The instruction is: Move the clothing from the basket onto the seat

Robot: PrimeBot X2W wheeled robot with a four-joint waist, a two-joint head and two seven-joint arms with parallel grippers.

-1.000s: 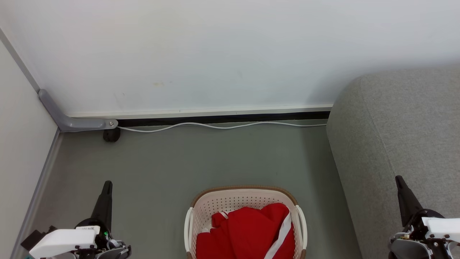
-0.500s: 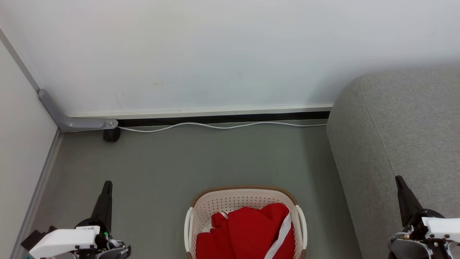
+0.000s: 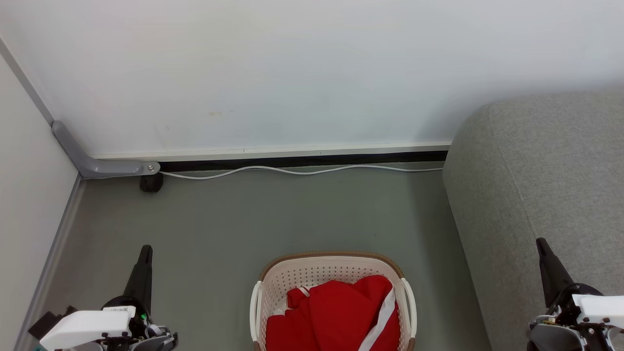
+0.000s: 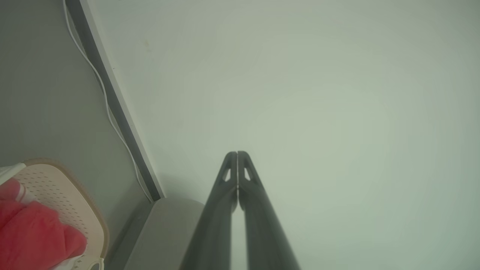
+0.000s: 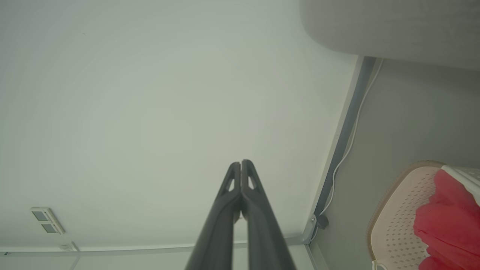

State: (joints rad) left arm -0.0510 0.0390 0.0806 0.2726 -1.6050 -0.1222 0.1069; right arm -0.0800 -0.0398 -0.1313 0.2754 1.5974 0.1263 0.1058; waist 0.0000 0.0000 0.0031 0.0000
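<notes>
Red clothing (image 3: 336, 317) with a white stripe is heaped inside the cream basket (image 3: 331, 263), which stands on the floor at the bottom centre of the head view. To its right rises the grey seat (image 3: 541, 180). My left gripper (image 3: 145, 249) hangs shut and empty at the lower left, well left of the basket. At the lower right, my right gripper (image 3: 540, 242) is shut and empty in front of the seat. The left wrist view shows shut fingers (image 4: 237, 153), basket (image 4: 71, 198) and clothing (image 4: 33, 236). The right wrist view shows shut fingers (image 5: 240, 162), basket (image 5: 397, 213), clothing (image 5: 450, 221) and seat (image 5: 390, 26).
A white wall (image 3: 292, 73) runs behind, with a white cable (image 3: 292, 170) along its foot. A grey bracket (image 3: 97, 165) and a dark foot (image 3: 151, 183) sit in the left corner. Grey floor (image 3: 268, 219) lies between basket and wall. A wall socket (image 5: 47, 220) shows in the right wrist view.
</notes>
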